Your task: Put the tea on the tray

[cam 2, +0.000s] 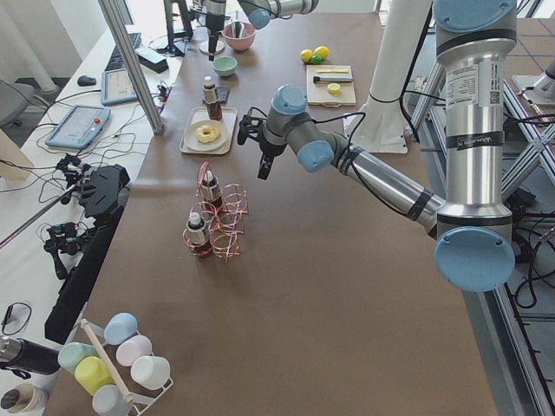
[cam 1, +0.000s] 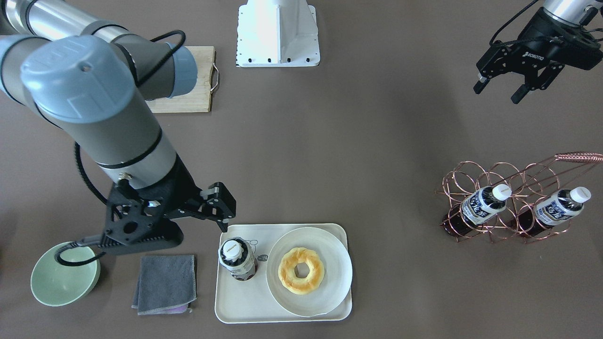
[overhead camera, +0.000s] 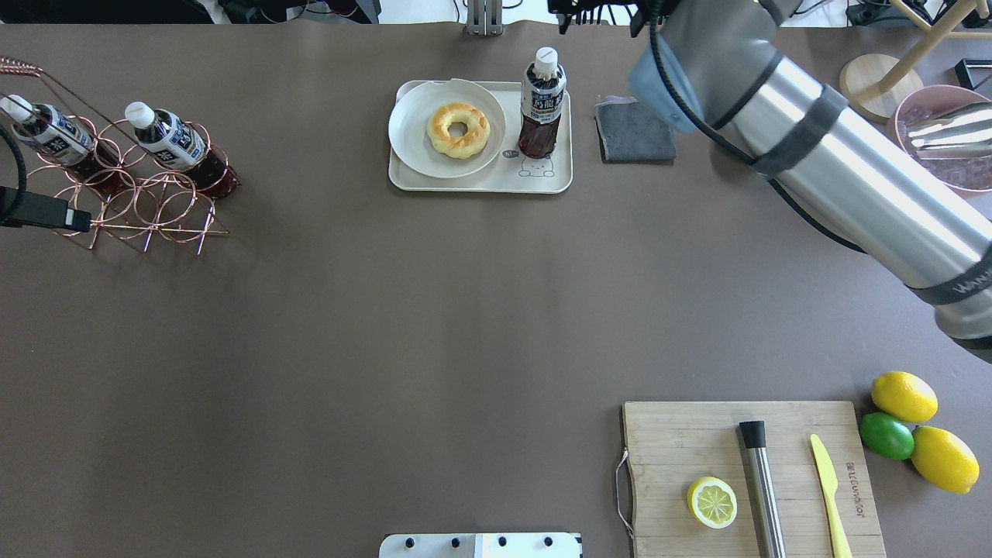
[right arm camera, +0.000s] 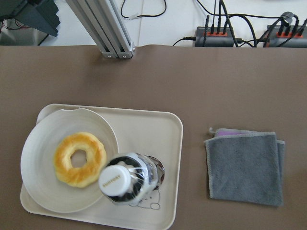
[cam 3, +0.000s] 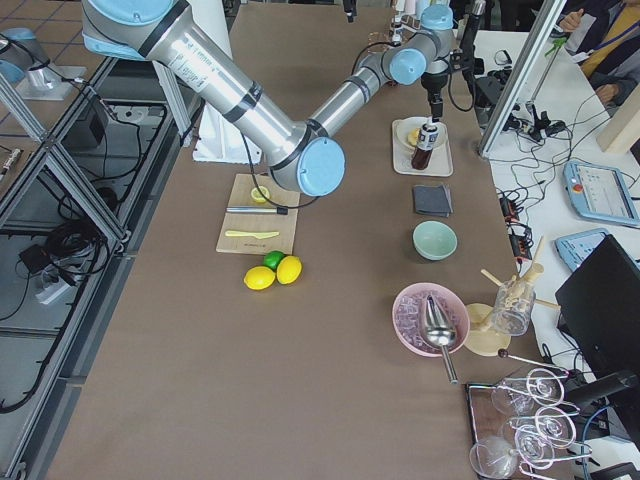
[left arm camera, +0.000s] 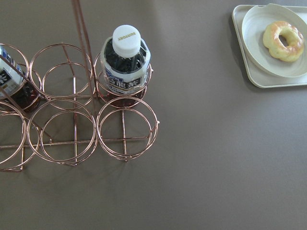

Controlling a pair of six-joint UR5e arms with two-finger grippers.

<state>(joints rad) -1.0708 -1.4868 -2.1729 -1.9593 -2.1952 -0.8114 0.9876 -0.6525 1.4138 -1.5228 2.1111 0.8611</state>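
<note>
A tea bottle (cam 1: 238, 259) with a white cap stands upright on the cream tray (cam 1: 245, 303), next to the bear drawing. It also shows in the overhead view (overhead camera: 542, 101) and the right wrist view (right arm camera: 129, 179). My right gripper (cam 1: 225, 212) is open and empty, above and just beside the bottle, not touching it. Two more identical bottles (cam 1: 483, 205) (cam 1: 560, 207) stand in a copper wire rack (cam 1: 509, 176). My left gripper (cam 1: 500, 92) is open and empty, high above the table behind the rack.
A white plate (cam 1: 330, 278) with a doughnut (cam 1: 301, 270) fills the tray's other half. A grey cloth (cam 1: 166, 282) and a green bowl (cam 1: 63, 275) lie beside the tray. A wooden cutting board (overhead camera: 752, 473) holds a lemon half and a knife, with lemons (overhead camera: 903, 395) beside it.
</note>
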